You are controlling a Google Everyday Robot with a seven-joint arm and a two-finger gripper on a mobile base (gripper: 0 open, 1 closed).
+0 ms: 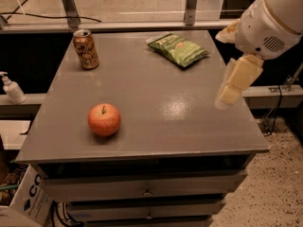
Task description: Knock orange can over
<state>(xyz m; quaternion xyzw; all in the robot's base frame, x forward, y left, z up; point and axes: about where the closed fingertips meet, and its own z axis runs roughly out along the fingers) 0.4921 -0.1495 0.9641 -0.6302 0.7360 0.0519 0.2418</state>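
A grey table point(142, 93) fills the view. The gripper point(228, 94) hangs over its edge at three o'clock; it is open. A green snack bag point(179, 48) lies at one o'clock and an apple point(104, 119) at seven. The orange can point(85, 49) stands upright at eleven o'clock, well apart from the gripper.

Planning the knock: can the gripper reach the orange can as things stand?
Probably yes. The gripper hangs over the right edge of the table; the orange can stands at the far-left corner. Bare tabletop between the apple and the snack bag leaves a path.
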